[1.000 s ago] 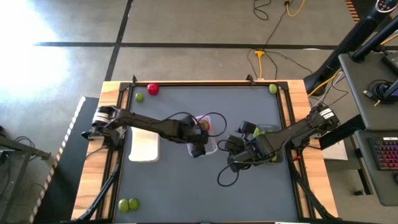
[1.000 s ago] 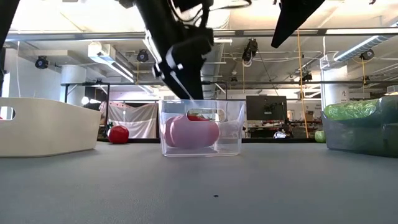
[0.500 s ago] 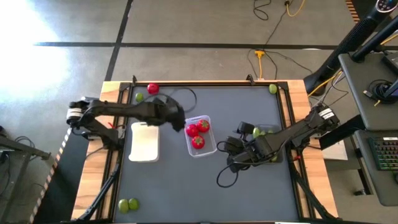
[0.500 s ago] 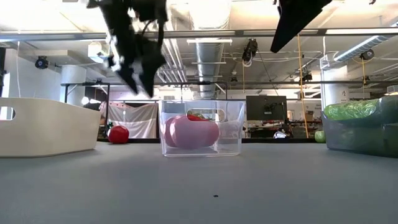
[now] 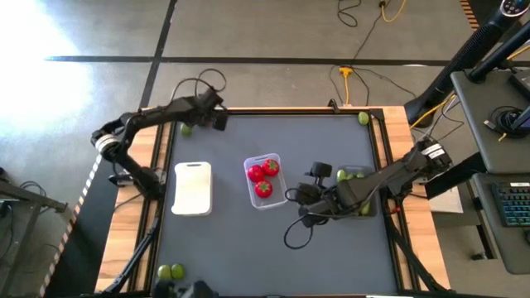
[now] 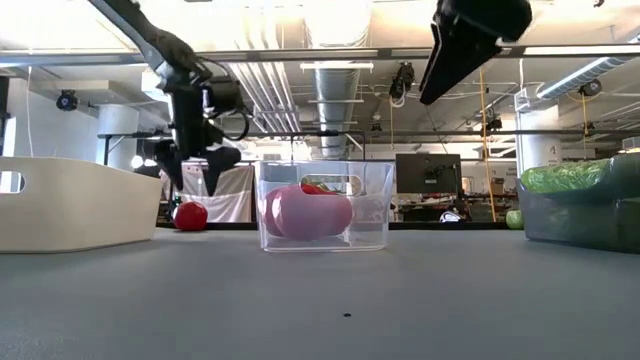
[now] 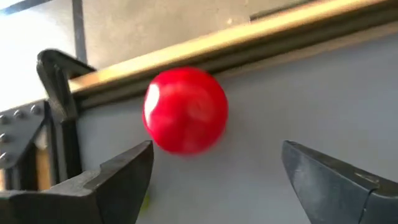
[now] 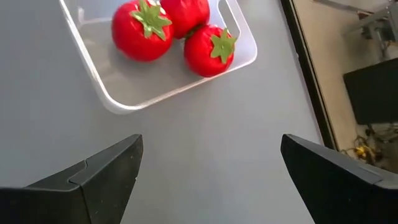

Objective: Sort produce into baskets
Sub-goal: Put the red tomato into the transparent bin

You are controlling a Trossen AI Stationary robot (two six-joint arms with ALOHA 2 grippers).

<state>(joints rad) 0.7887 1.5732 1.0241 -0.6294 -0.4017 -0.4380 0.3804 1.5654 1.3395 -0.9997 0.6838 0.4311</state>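
The left end effector (image 7: 211, 180), its fingers apart, hovers over the small round glossy red fruit (image 7: 185, 110) lying on the dark grey worktop (image 5: 224, 240) near its far rail. The fruit looks light, smooth and apt to roll, so a grip across its widest middle seems safest. The right end effector (image 8: 208, 177), also spread, waits near the clear plastic tray (image 5: 265, 181) holding three red fruits.

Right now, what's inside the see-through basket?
Three red fruits with green tops sit inside the clear basket, close together. The rest of its floor looks bare. Whether anything smaller lies hidden under the fruits cannot be seen.
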